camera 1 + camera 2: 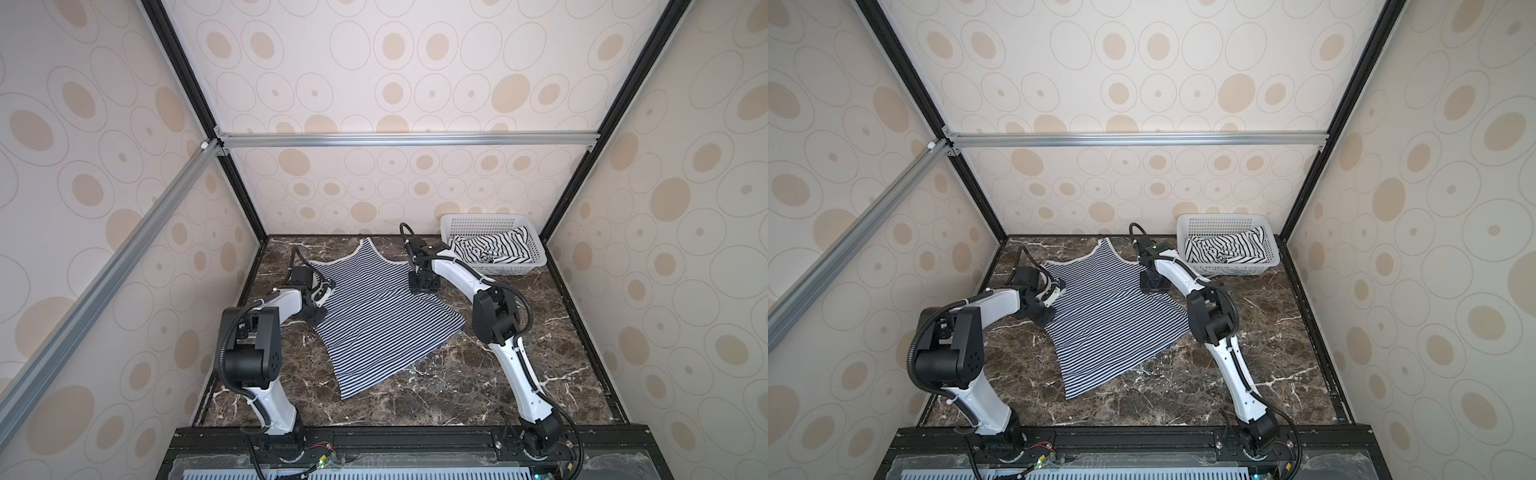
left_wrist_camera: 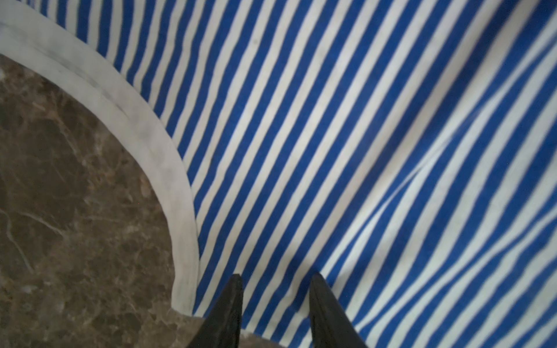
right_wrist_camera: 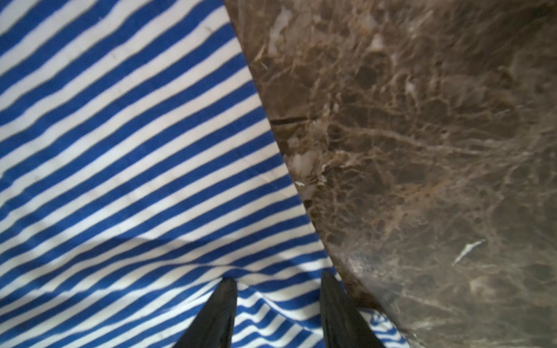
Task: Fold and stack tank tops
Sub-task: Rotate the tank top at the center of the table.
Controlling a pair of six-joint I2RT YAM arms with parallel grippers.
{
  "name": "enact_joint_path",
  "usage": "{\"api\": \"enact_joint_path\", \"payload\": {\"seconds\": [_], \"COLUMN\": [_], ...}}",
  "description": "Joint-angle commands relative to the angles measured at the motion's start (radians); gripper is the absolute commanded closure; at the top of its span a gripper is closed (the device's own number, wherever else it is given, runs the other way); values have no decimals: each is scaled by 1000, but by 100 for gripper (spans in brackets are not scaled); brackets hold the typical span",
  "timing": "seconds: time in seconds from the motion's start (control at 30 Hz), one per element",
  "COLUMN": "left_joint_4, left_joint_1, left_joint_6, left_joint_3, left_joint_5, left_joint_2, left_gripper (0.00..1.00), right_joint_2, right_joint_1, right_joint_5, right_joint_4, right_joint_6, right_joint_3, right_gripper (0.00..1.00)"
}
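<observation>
Fingers (image 2: 229,310) of left gripper (image 2: 276,275) are standing apart, tips touching blue-striped tank top (image 2: 361,150) by its white trim (image 2: 156,141). Right wrist: right gripper (image 3: 278,277) fingers (image 3: 217,313) also apart, touching its edge on marble table (image 3: 422,150). Top view: it's lying spread mid-table, spotted walls (image 1: 104,208) enclosing; wide-striped tank top (image 1: 490,249) is sitting in basket (image 1: 482,218).

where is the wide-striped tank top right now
In both top views, the wide-striped tank top lies crumpled in the white basket at the far right corner.
</observation>
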Motion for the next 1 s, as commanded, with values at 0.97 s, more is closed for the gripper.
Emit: {"api": "enact_joint_path", "payload": {"seconds": [0.97], "left_joint_4": [4], "left_joint_1": [-9], "left_joint_6": [-119], "left_joint_3": [560], "left_joint_5": [32], "left_joint_2": [444], "left_gripper": [58], "right_joint_2": [-487], "right_joint_1": [288], "right_joint_5": [-131], "right_joint_4": [349], "right_joint_6": [212], "right_joint_3": [-791], "right_gripper": [51]}}
